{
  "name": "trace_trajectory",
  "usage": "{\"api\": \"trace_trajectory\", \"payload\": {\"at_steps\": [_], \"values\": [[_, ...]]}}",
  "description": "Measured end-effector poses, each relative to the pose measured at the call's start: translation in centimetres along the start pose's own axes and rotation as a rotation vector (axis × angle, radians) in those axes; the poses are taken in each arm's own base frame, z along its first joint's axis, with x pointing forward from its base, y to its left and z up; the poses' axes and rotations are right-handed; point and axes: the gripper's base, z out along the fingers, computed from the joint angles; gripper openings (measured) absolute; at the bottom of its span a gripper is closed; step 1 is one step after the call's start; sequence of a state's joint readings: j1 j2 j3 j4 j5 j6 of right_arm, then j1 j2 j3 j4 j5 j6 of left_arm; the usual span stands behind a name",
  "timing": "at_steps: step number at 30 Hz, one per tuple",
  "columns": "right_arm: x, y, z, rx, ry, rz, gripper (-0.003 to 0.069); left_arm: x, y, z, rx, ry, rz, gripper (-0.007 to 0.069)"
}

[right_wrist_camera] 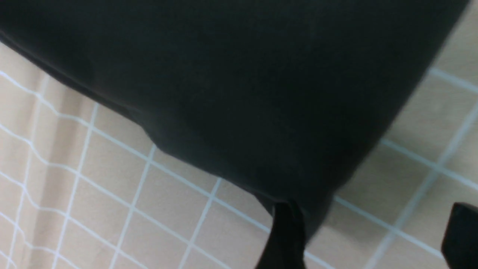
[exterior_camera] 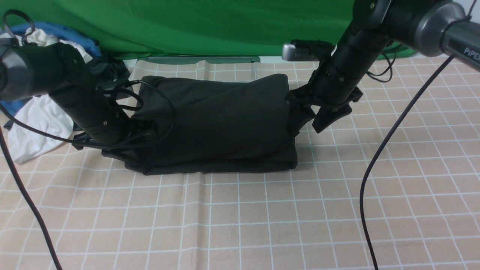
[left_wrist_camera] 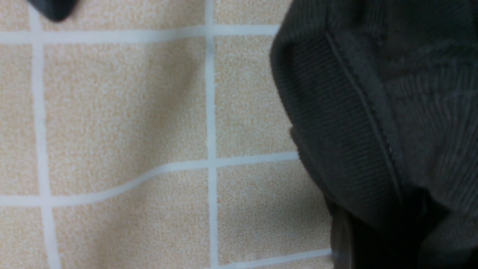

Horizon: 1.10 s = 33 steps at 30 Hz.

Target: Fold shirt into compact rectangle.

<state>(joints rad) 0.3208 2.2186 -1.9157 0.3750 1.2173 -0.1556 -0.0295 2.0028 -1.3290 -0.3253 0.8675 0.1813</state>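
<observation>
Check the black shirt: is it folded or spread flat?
Folded. The shirt is doubled into a bulky rectangle on the checked tablecloth, with layered edges along its near side.

White lettering "PiPER", cut off at the frame edge, on the right arm [exterior_camera: 463, 43]

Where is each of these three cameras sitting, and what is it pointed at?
Front view: between the arms, facing forward at the shirt on the checked cloth; both arms show.
Left wrist view: on the left arm, close over the cloth and the shirt's ribbed edge; one dark fingertip shows.
Right wrist view: on the right arm, looking at the shirt; two fingertips show.
All three share shirt and cloth.
</observation>
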Motion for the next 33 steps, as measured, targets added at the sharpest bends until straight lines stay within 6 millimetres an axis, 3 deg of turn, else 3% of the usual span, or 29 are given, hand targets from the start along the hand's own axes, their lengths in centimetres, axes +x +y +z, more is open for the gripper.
{"api": "trace_trajectory", "payload": {"at_steps": [7,9,10,12,13,14,16,21,24,25,28,33], "values": [[-0.2,0.7,3.7,-0.029,0.031,-0.004,0.0572,0.0,0.0,0.0,0.000,0.000,0.001,0.0050],[-0.3,0.9,4.3,-0.032,0.036,-0.010,0.0540,0.0,0.0,0.0,0.000,0.000,0.001,0.0050],[-0.3,0.9,4.6,-0.032,0.034,-0.030,0.0487,0.0,0.0,0.0,0.003,-0.001,-0.002,0.0050],[-0.4,0.8,4.7,-0.029,0.026,-0.076,0.0285,0.0,-0.1,0.0,0.008,-0.003,-0.002,0.0050],[-0.4,0.8,4.7,-0.029,0.026,-0.084,0.0262,0.0,-0.1,-0.1,0.008,-0.003,0.000,0.0050],[-0.4,0.9,4.4,-0.031,0.024,-0.106,0.0147,0.0,-0.1,-0.2,0.009,-0.004,0.006,0.0050],[-0.2,1.1,3.8,-0.034,0.030,-0.120,0.0097,0.1,-0.3,-0.9,0.011,-0.008,0.011,0.0050],[0.7,2.2,-0.5,0.015,-0.010,-0.144,0.0097,1.0,-1.4,-4.2,0.033,-0.042,0.015,0.0050],[2.9,2.8,-3.7,0.068,-0.021,-0.150,0.0097,2.9,-2.6,-6.4,0.060,-0.074,0.004,0.0036],[3.1,2.8,-3.8,0.068,-0.020,-0.149,0.0097,3.2,-2.7,-6.3,0.062,-0.067,0.000,0.0036],[6.6,2.9,-4.4,0.073,0.043,-0.124,0.0097,6.5,-4.0,-6.2,0.077,-0.030,-0.008,0.0036],[10.8,2.1,-2.7,0.078,0.141,-0.072,0.0097,10.8,-5.9,-4.6,0.082,0.000,-0.001,0.0036]]}}
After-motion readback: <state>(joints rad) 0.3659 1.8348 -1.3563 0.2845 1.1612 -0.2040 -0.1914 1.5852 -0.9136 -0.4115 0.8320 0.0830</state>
